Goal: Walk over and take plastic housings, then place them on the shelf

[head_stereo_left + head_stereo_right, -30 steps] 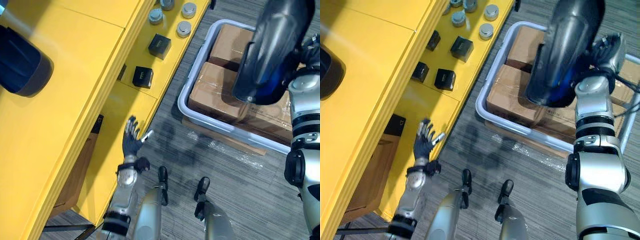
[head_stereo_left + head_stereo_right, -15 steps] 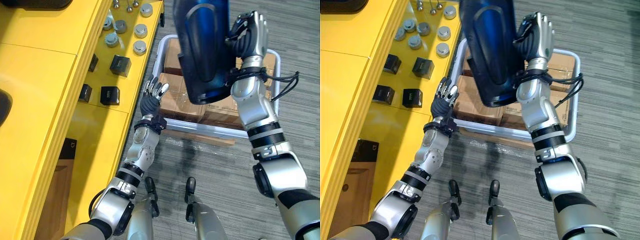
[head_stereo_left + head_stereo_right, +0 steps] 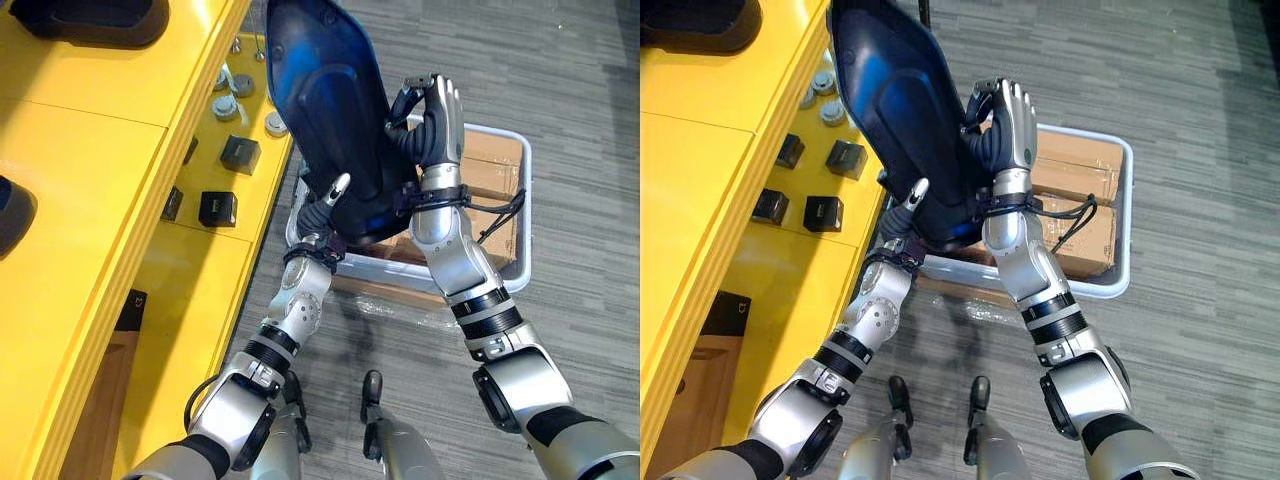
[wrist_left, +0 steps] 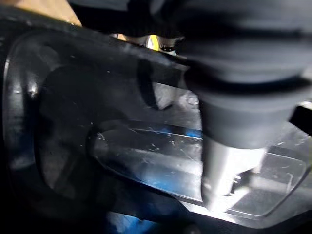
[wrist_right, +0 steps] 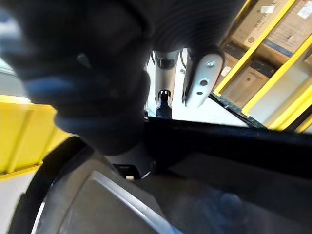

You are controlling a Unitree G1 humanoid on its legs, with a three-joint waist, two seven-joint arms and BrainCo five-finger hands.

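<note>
OK, starting far L: the yellow shelf (image 3: 90, 130) runs up that side, seen from above. On its top level a dark shell (image 3: 90, 20) sits at the far end. A second dark shell (image 3: 10, 215) is nearer me, cut off by the view's L edge. One level down, on the ledge that sticks out, I see small black boxes (image 3: 218, 208) side by side and a third black box (image 3: 241, 153) further along. Beyond that is a cluster of silver round caps (image 3: 225, 108).

Centre: the plastic housing (image 3: 325, 110) is big and dark w/ a blue sheen. It's up in the air between both hands and tilted, w/ its upper end over the shelf's front edge and the caps, and its lower end over the tote. L hand (image 3: 318, 215) is against the housing's lower end. I can't tell what its grip is, since most of it is tucked behind the part. L wrist view has the glossy housing surface right up close to the hand.

R hand (image 3: 437, 120) is on the housing's R rim, fingers curled over the edge and clamped on it, back of hand toward me. In R wrist view the housing's dark rim runs across just past the hand.

Further R, on the floor, is a pale tote (image 3: 524, 220) w/ cardboard boxes (image 3: 495, 155) inside, partly hidden under the housing and R arm. Grey carpet (image 3: 590, 120) lies all around it.
</note>
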